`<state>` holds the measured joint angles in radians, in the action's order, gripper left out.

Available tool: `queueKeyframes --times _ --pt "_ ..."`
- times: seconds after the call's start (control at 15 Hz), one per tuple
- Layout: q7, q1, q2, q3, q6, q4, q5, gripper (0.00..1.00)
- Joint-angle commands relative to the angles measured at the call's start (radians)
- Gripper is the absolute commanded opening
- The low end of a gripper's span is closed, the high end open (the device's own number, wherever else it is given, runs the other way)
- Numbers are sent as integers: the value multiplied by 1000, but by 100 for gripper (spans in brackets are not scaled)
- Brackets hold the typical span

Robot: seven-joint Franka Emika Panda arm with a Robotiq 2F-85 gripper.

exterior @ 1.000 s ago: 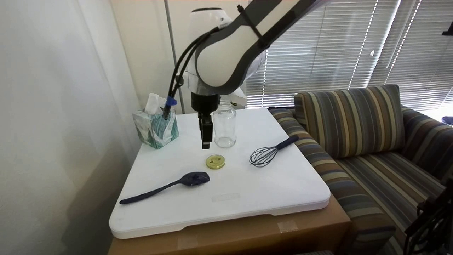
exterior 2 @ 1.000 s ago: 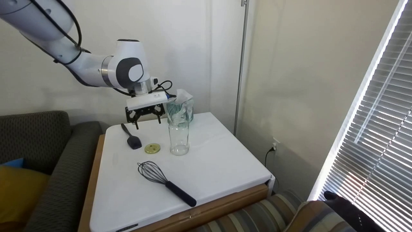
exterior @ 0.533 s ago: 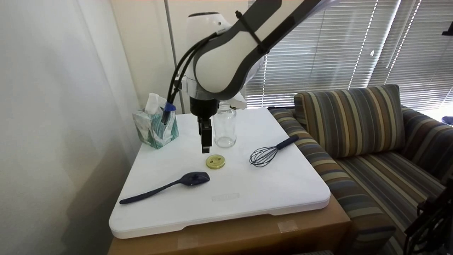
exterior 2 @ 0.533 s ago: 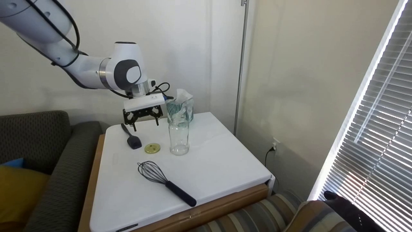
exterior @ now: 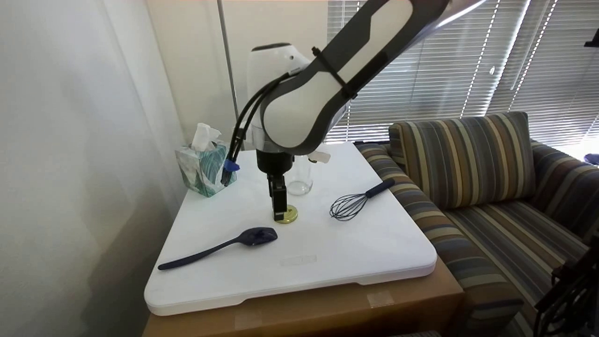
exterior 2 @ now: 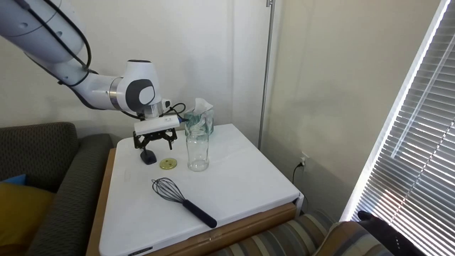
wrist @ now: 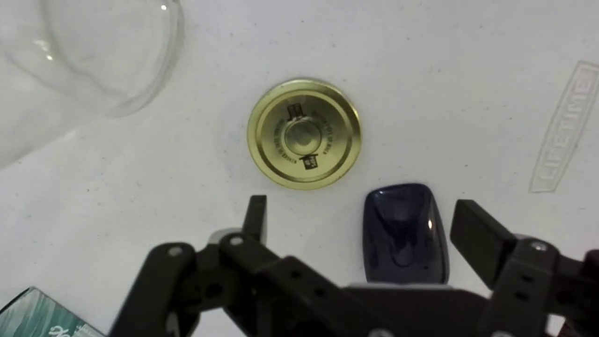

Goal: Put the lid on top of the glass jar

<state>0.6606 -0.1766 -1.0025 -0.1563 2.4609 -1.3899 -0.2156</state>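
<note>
One lid [wrist: 304,134] — round, gold, ridged, dark-printed

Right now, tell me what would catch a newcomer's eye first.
Most likely the robot arm, stretched over the white table in both exterior views, its pincer open. Next comes the shiny gold lid, lying flat between the dark spoon and the upright clear glass jar.

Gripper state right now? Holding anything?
Gripper: open, holding nothing; the lid lies clear of it.
</note>
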Motion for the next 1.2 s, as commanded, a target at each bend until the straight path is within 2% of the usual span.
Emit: queueKeyframes --times 0.0,0.2,0.4,0.67,1.13 --pt "-67 -29 -13 39 37 -5 -52 100" --pt "-151 -63 -18 84 36 -8 -112 100" --pt "-198 -69 -31 89 48 -10 -143 100" --pt "-225 -49 -60 73 74 -4 -132 100" --pt "-267 -24 -80 101 113 2 -129 100"
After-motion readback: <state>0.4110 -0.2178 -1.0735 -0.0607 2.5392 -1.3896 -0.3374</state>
